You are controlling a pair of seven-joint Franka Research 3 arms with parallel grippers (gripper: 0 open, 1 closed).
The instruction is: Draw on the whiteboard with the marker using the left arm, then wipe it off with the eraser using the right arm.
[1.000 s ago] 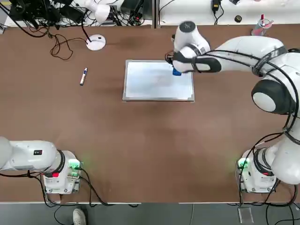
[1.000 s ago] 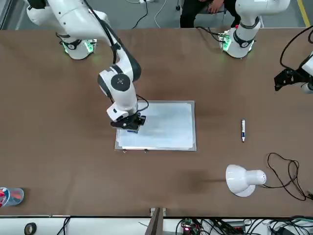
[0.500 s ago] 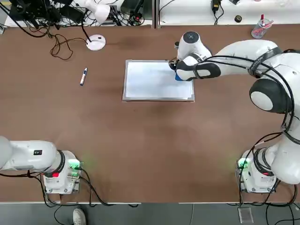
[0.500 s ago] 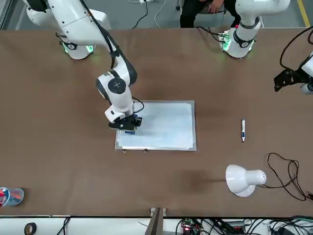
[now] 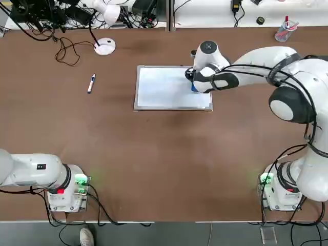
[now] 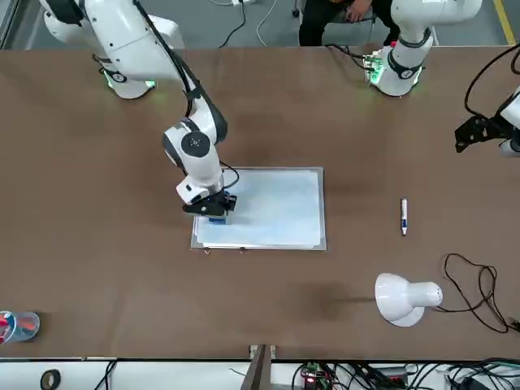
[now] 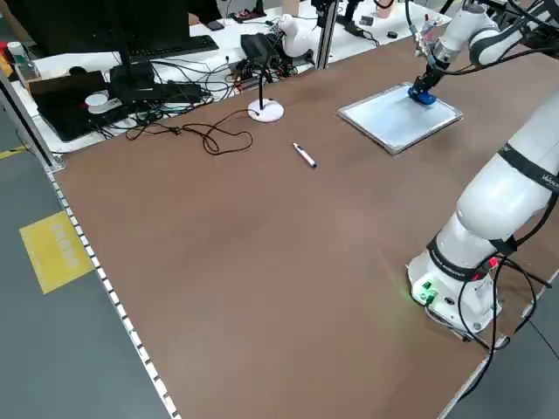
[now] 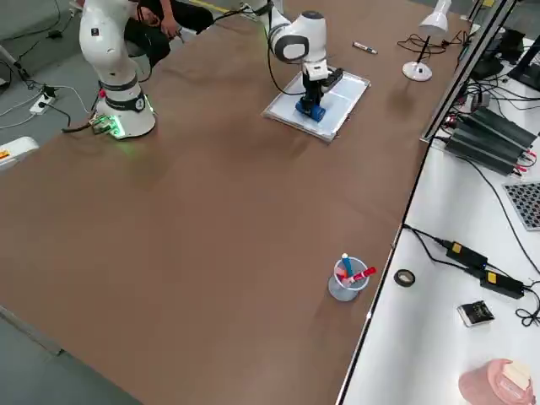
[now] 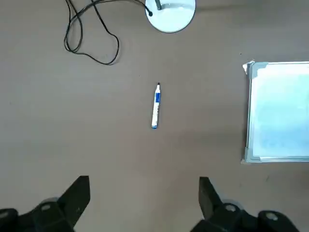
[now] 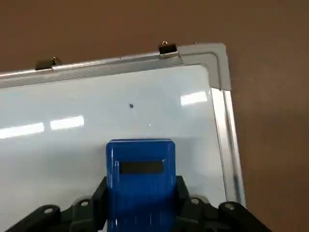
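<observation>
The whiteboard lies flat at the table's far middle. My right gripper is shut on the blue eraser and presses it onto the board near its far right corner. The right wrist view shows the eraser clamped between the fingers on the board's white face. The marker lies on the table left of the board, apart from both arms. My left gripper hangs open high above the table, well back from the marker, with nothing in it; in the front view it is at the right edge.
A white desk lamp and its looped black cable sit behind the marker. A clear cup with red items stands at the far right corner. A seated person shows behind the arm bases.
My right gripper has lowered the eraser onto the board's right end. The left arm and the marker have not moved.
</observation>
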